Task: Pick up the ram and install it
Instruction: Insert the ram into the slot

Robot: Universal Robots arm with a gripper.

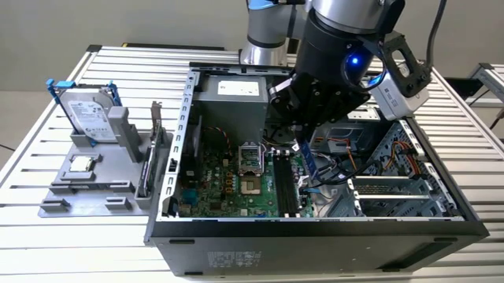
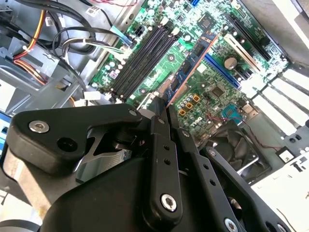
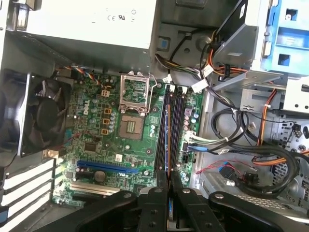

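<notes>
The tool [image 1: 303, 137] hangs inside the open computer case [image 1: 315, 227], its fingers [image 2: 159, 121] pinched on the top edge of the ram [image 1: 308, 160]. The blue stick stands on edge, its lower end hovering well above the green motherboard [image 1: 228, 183], near the black memory slots [image 1: 285, 183] beside the bare processor socket [image 1: 247, 154]. In the second wrist view the ram [image 2: 193, 65] runs slanted out from the fingertips across the board; it does not touch a slot. On the slatted tabletop [image 1: 79, 236], near its far edge beside the case, a grey holder [image 1: 94, 177] carries a hard drive [image 1: 87, 115].
</notes>
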